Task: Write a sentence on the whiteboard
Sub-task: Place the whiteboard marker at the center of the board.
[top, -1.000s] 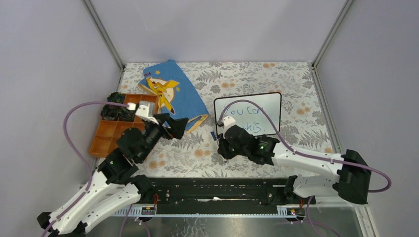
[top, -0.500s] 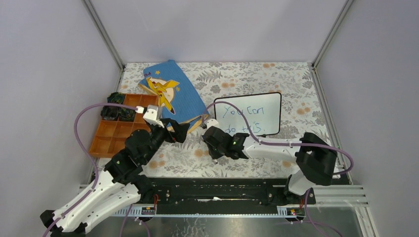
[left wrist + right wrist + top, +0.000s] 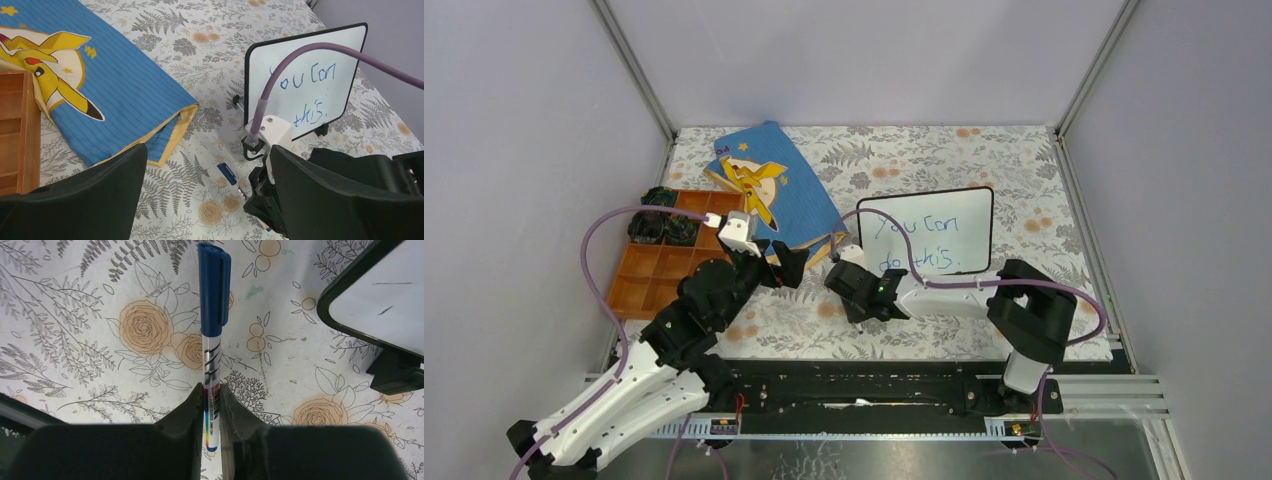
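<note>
While the left gripper (image 3: 782,262) hovers over the floral tablecloth (image 3: 944,160) with its jaws spread wide and nothing between them, an orange compartment tray (image 3: 639,285) sits at the far left edge, with dark items in its far cells. Just right of the tray lies a blue cloth with a yellow cartoon figure on it. Right of the left gripper, the right gripper (image 3: 212,402) sits low over the cloth, jaws clamped on the barrel of a blue capped marker (image 3: 213,315), cap end pointing away from the wrist. A purple cable (image 3: 300,55) arcs from that wrist across the board. The whiteboard (image 3: 959,215) stands propped on its feet right of centre, just beyond the right gripper. The sentence (image 3: 934,225) reads "You can / do this" in blue.
</note>
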